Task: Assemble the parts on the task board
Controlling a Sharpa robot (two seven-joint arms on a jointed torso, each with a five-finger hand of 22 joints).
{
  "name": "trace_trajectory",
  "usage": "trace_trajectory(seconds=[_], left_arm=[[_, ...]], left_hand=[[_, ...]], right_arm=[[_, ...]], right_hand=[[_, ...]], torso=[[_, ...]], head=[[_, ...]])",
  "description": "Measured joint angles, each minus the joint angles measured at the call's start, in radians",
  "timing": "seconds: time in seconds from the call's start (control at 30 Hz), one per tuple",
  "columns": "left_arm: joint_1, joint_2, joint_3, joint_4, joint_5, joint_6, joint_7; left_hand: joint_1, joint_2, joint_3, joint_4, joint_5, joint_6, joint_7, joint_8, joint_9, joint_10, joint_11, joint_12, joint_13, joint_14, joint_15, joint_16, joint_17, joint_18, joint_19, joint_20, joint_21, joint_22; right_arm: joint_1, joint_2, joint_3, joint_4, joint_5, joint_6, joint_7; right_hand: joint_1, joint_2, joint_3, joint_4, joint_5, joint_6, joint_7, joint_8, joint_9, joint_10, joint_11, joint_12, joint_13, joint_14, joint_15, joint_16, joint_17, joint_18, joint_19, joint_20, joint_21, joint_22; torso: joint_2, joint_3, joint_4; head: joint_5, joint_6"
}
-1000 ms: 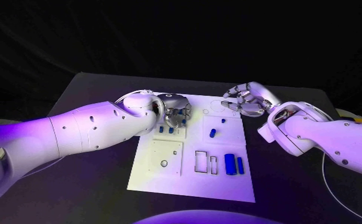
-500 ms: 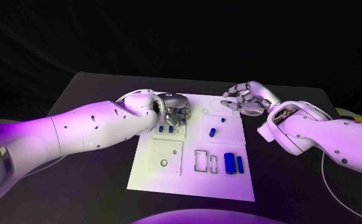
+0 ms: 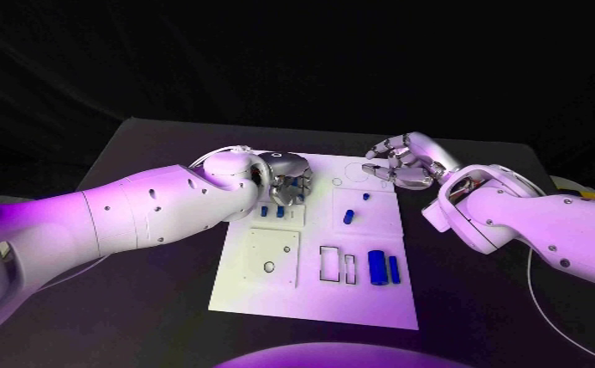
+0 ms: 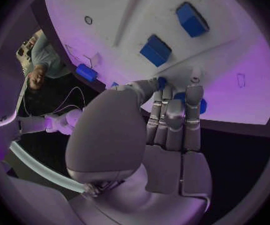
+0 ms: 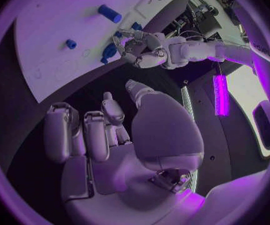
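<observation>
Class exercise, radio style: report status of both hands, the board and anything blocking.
Left hand over task board far-left corner, fingers on a blue part. Right hand at far-right edge, holding nothing. Nothing seen blocking.

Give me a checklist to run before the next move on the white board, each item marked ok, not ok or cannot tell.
1. Left robot hand over the board: ok, it hangs above the far left corner, by two small blue pieces.
2. Left robot hand holding a piece: cannot tell; in the left wrist view a blue piece shows at its fingertips, but the grip is hidden.
3. Right robot hand free: ok, its fingers are curled and nothing shows in them.
4. Right robot hand off the pieces: ok, it sits at the board's far right corner.
5. Near slots reachable: ok, two long blue pieces stand by the open rectangular slots, with no arm over them.
</observation>
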Motion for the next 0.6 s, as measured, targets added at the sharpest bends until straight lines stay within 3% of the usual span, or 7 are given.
trace_trajectory(seconds=[0.43, 0.53, 0.6], left_arm=[[0.000, 0.001, 0.001, -0.002, 0.010, 0.004, -0.004], [0.000, 0.001, 0.001, -0.004, 0.012, 0.003, -0.005], [0.000, 0.001, 0.001, -0.005, 0.013, 0.002, -0.005]], left_hand=[[0.004, -0.004, 0.008, -0.008, 0.000, 0.000, 0.000, -0.006, -0.003, 0.000, 0.000, -0.008, -0.004, 0.001, 0.001, 0.002, -0.007, 0.000, 0.000, 0.000, 0.014, 0.014], [0.008, 0.000, 0.023, -0.023, 0.000, 0.016, -0.002, -0.006, -0.004, 0.027, -0.001, -0.004, 0.000, 0.029, 0.000, 0.025, 0.021, -0.016, 0.043, 0.001, 0.061, 0.074], [0.009, 0.002, 0.026, -0.035, -0.001, 0.031, -0.006, -0.006, -0.002, 0.040, -0.007, 0.000, 0.003, 0.043, -0.007, 0.035, 0.036, -0.016, 0.063, -0.002, 0.085, 0.103]], right_arm=[[0.000, 0.000, 0.000, 0.000, 0.000, 0.000, 0.000], [-0.001, 0.000, 0.000, 0.000, 0.000, 0.000, 0.001], [-0.001, 0.000, 0.000, 0.000, 0.000, 0.000, 0.001]], right_hand=[[0.000, 0.000, -0.003, 0.003, 0.000, 0.000, 0.000, 0.000, 0.000, 0.000, 0.000, 0.000, 0.000, 0.000, 0.000, -0.004, 0.000, 0.000, 0.000, 0.000, 0.000, 0.000], [0.000, 0.000, -0.003, 0.003, 0.000, 0.000, 0.000, 0.000, 0.000, 0.000, 0.000, 0.000, 0.000, 0.000, 0.000, -0.004, 0.000, 0.000, 0.000, 0.000, 0.000, 0.000], [0.000, 0.000, -0.003, 0.003, 0.000, 0.000, 0.000, 0.000, 0.000, 0.000, 0.000, 0.000, 0.000, 0.000, 0.000, -0.004, 0.000, 0.000, 0.000, 0.000, 0.000, 0.000]], torso=[[-0.001, -0.0004, 0.0004], [-0.001, -0.0003, 0.0004], [-0.001, -0.0003, 0.0005]], head=[[-0.001, -0.001], [-0.001, -0.001], [-0.001, -0.001]])
